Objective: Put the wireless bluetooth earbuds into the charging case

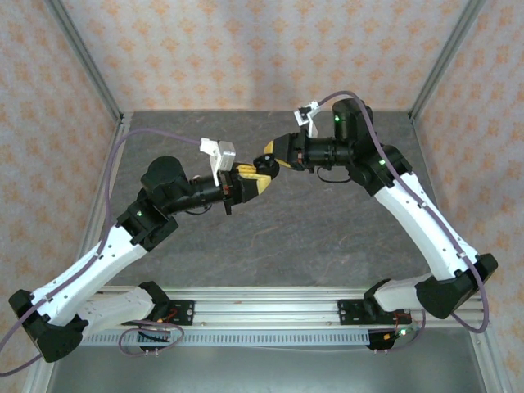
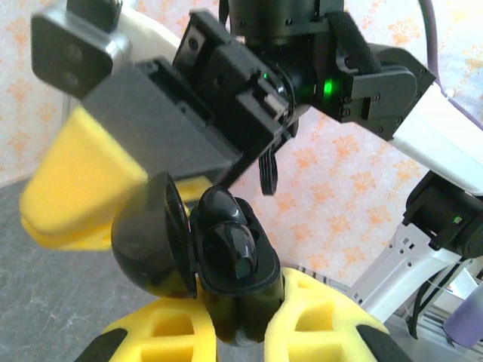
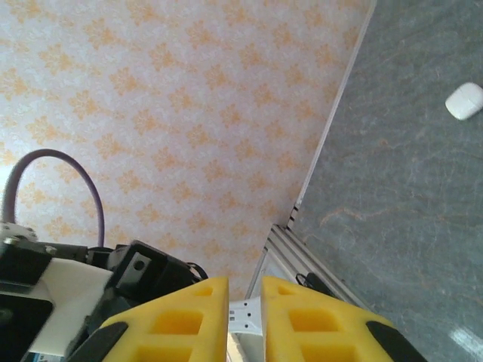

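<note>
My left gripper (image 2: 240,320) is shut on the lower body of a black charging case (image 2: 260,283), held up in the air. The case's lid (image 2: 147,241) hangs open to the left. A glossy black earbud (image 2: 235,253) sits in the case, with a second black rounded shape (image 2: 217,204) just above it. One yellow finger (image 2: 75,188) of my right gripper hovers close above the lid. In the top view the left gripper (image 1: 260,182) and right gripper (image 1: 268,155) meet tip to tip over the table's middle. The right gripper (image 3: 243,290) stands slightly open with nothing in the narrow gap.
A small white rounded object (image 3: 464,100) lies on the grey table (image 3: 407,196), far from both grippers. Patterned walls (image 1: 246,49) close in the back and sides. An aluminium rail (image 1: 262,307) runs along the near edge.
</note>
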Robot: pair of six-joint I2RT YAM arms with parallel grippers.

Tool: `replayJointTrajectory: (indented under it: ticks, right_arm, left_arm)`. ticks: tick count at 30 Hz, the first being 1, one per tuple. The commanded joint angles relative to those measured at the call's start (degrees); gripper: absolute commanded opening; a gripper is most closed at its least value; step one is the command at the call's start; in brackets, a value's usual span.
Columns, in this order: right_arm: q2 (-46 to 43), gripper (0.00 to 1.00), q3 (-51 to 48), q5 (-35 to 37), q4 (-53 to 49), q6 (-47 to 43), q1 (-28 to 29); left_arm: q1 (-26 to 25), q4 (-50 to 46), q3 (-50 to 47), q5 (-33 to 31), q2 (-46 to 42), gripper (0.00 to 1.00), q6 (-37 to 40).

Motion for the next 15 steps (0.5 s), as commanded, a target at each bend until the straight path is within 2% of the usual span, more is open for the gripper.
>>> replayJointTrajectory:
  ticks: [1, 5, 10, 13, 15]
  right_arm:
    - [-4.31, 0.21, -0.74, 1.91, 6.43, -3.39, -0.24]
    - [-7.97, 0.23, -4.53, 4.83, 11.95, -4.26, -0.26]
    - [-9.81, 0.24, -7.84, 2.67, 17.45, -0.47, -0.25]
    - [-9.19, 0.24, -6.33, 4.9, 9.96, -3.12, -0.24]
    - [-6.81, 0.24, -2.69, 5.79, 0.57, -6.02, -0.25]
  left_arm:
    - [0.29, -1.2, -0.64, 0.3, -1.25, 0.03, -0.89]
    - [0.37, -0.45, -2.46, -0.65, -2.58, 0.03, -1.79]
    - [0.33, -0.67, -3.43, -0.93, -3.47, 0.03, -2.1]
    - [0.36, -1.8, -3.27, -0.33, -3.58, 0.02, -1.32]
    - [0.38, -3.11, -2.64, 0.8, -3.23, 0.02, -0.07]
